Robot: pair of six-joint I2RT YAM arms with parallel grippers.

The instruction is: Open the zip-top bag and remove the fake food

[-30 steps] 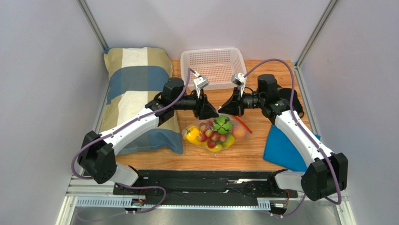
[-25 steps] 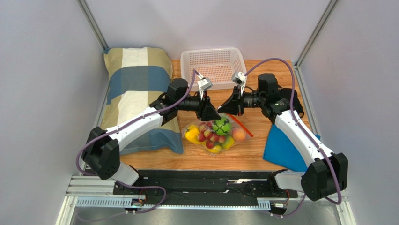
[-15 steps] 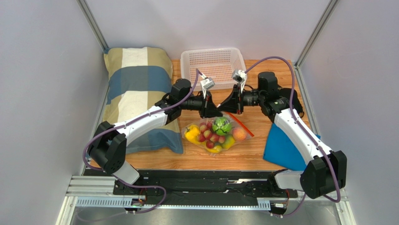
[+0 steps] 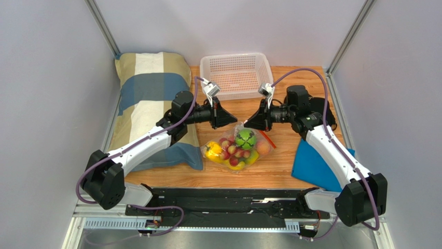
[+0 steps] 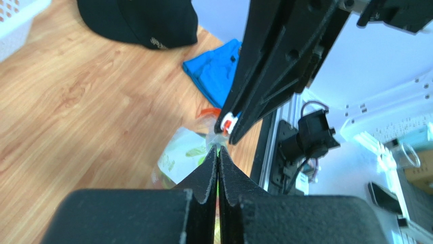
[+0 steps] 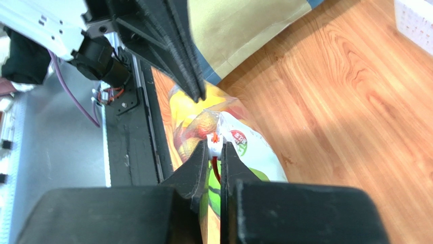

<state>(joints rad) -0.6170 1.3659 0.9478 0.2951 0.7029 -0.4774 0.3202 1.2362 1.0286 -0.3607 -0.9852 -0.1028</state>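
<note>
1. The clear crinkly plastic zip-top bag (image 4: 236, 148) lies in the middle of the wooden table (image 4: 259, 174), a little toward the near edge. Its red-orange zip strip (image 4: 267, 139) runs along the side that faces the right edge.
2. The glossy plastic fake food (image 4: 236, 150) is all inside it: a green ball (image 4: 245, 139), a yellow pepper (image 4: 212, 150), red grapes (image 4: 232, 154) and an orange-pink peach (image 4: 263, 149).
3. The right gripper (image 6: 214, 150) is closed on the small white slider (image 6: 215, 141) of the zip, which has an orange part.
4. The left gripper (image 5: 218, 150) has its jaws pressed together. It seems to hold nothing, just beside the bag film at the mouth, but this is not fully clear.
5. What could go wrong:
   - The smooth film may slip out of the left gripper, and then the slider would drag the whole bag.
   - If both arms pull upward, the bag could lift and the round pieces could roll toward the near edge.
   - The small slider may escape the right jaws.
6. Writing: a red round label (image 6: 238, 137) on the bag has white marks, too small to read. The black cap (image 5: 142, 20) has small gold lettering, also not readable.
7. Around it are a white perforated plastic basket (image 4: 234, 56) at the far edge, a checked pillow (image 4: 148, 88) along the left edge and a blue cloth (image 4: 314, 166) at the near right corner.
</note>
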